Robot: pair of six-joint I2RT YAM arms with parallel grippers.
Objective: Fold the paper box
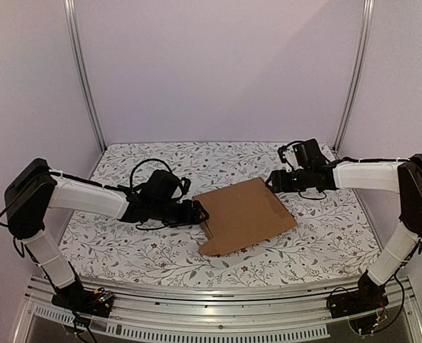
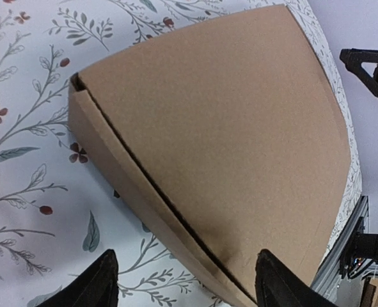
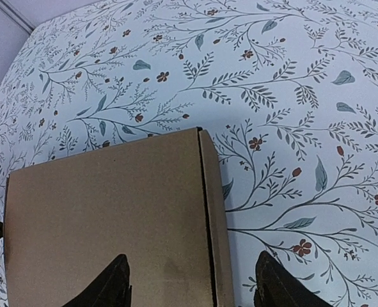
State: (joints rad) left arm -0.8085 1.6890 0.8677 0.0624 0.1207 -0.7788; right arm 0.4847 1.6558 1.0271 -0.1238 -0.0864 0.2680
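Paper box [image 1: 245, 214] on floral tablecloth [image 1: 328, 239]

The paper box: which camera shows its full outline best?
Top external: the whole paper box is in frame, outline clear. Left wrist shows its top, one corner and a side seam, cropped. Right wrist shows its top and one side edge, cropped.
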